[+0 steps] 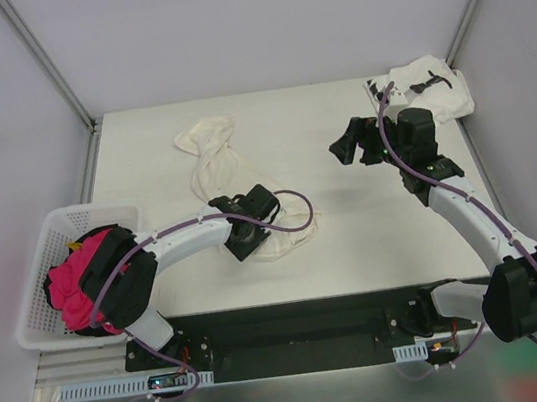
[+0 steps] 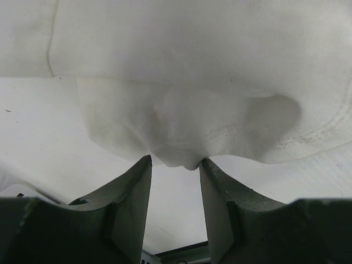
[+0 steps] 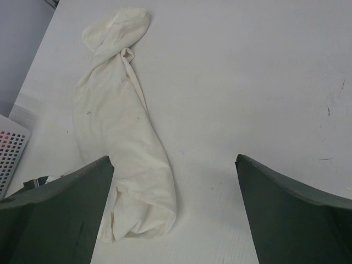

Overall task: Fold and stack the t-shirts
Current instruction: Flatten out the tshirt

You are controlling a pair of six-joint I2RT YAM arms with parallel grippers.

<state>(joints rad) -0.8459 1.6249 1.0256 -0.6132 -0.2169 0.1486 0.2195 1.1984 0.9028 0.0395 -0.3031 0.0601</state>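
The plain cream-white t-shirt point(image 1: 212, 159) lies crumpled in a long strip on the table, running from the back centre toward my left gripper point(image 1: 245, 241). In the left wrist view a fold of that cream t-shirt point(image 2: 181, 110) bulges between the tips of my left gripper point(image 2: 175, 165). The jaws stand partly closed with a gap, and the cloth touches both tips. My right gripper point(image 1: 349, 143) hovers wide open above the table, holding nothing. Its wrist view shows the cream t-shirt point(image 3: 115, 126) ahead and to the left of the right gripper point(image 3: 173, 165). The white t-shirt with black marks point(image 1: 428, 86) lies folded at the back right corner.
A white basket point(image 1: 39, 286) holding bright pink cloth point(image 1: 73, 281) stands at the table's front left corner, beside the left arm. Grey walls enclose the table at the back and on both sides.
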